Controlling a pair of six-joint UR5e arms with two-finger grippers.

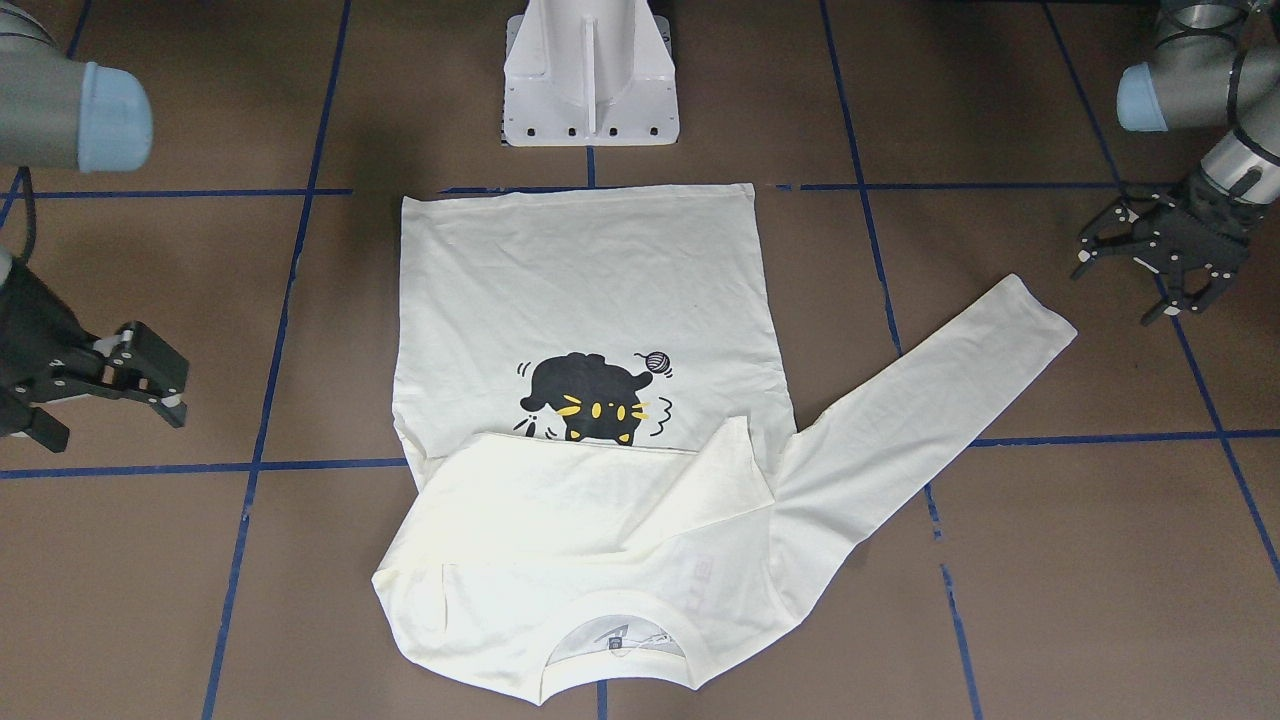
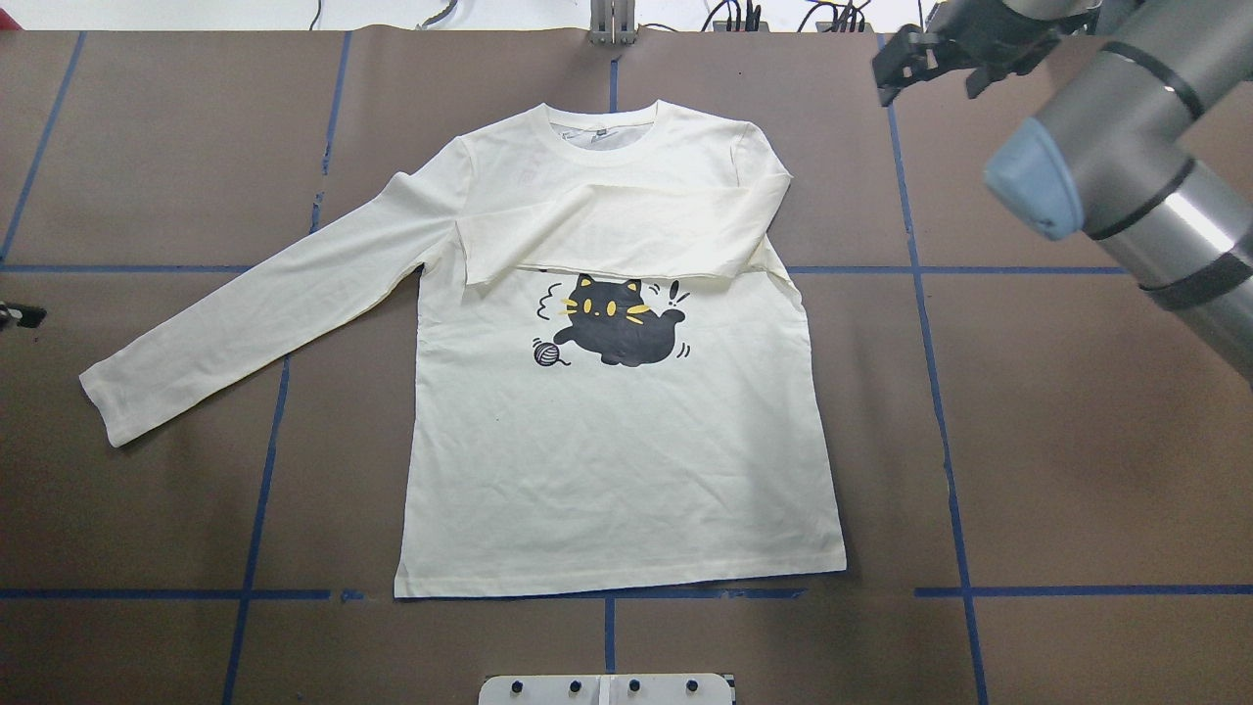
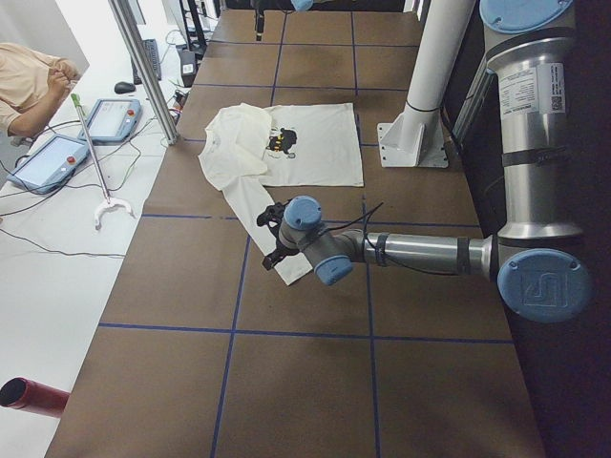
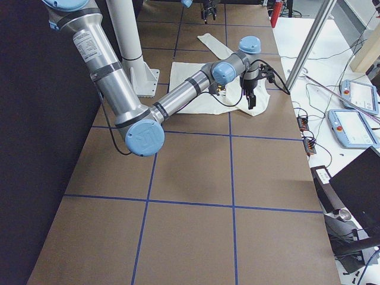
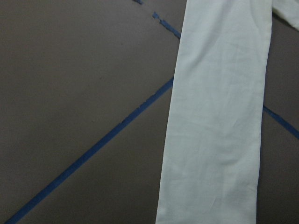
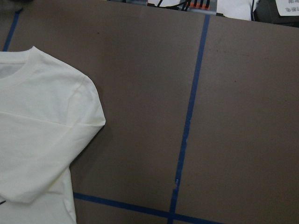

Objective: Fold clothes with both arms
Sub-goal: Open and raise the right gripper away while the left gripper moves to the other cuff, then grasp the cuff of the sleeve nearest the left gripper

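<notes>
From the front-facing camera the left gripper (image 1: 1130,285) hangs with its fingers spread and empty, and the shirt (image 1: 580,290) lies print-up towards the table's middle from it. The outstretched sleeve (image 1: 920,400) points its cuff (image 1: 1040,325) at this gripper, close by but not touching. The sleeve's long axis runs slantwise from the cuff back to the shoulder. The right gripper (image 1: 110,405), also spread and empty, sits well apart on the shirt's other side, so the left arm looks the nearer for this sleeve. Overhead, the other sleeve, the folded sleeve (image 2: 626,230), already lies across the chest above the cat print, and the right gripper (image 2: 930,73) hovers beyond the collar-side corner. In the left-end view the left gripper (image 3: 274,234) sits over the cuff end. In the right-end view the right gripper (image 4: 252,95) hangs beside the shirt's shoulder edge. The left wrist camera shows the outstretched sleeve (image 5: 219,116) flat and lengthwise below, with no fingers in frame. The right wrist camera shows the folded shoulder (image 6: 70,126), part of the collar and much bare table. The brown table (image 1: 1100,560) is flat, crossed by blue tape lines (image 1: 1100,438), so there seems room to carry the cuff inward.
</notes>
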